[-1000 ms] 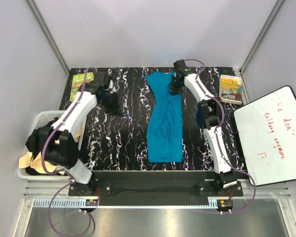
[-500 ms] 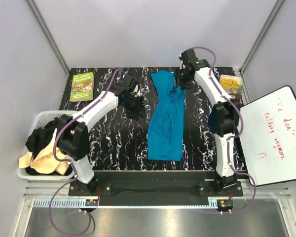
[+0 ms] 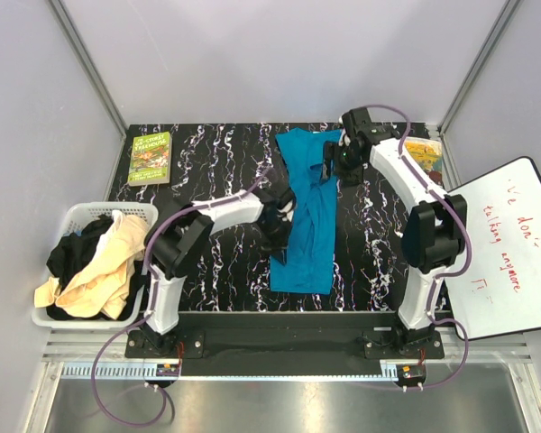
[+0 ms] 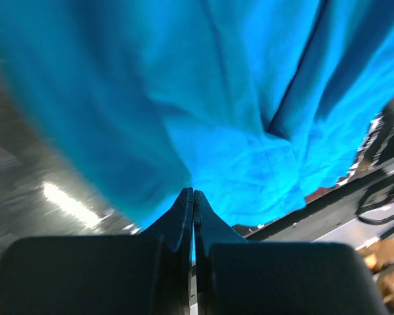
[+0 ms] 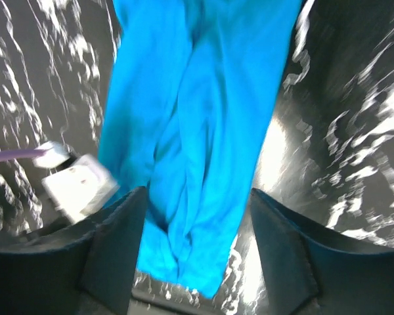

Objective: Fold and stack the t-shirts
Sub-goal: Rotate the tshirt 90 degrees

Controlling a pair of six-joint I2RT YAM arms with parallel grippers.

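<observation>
Teal t-shirt (image 3: 308,216) mid-fold: left gripper (image 4: 194,203) is shut and empty at its lower left edge, while right gripper (image 5: 197,200) hangs apart at one o'clock and likely must grip next.

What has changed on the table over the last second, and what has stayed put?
The left end effector swept from over the left-middle of the table to the left edge of the teal t-shirt, shut there. The right end effector moved right to the shirt's far right corner and is open. The basket, green book and whiteboard stayed.
</observation>
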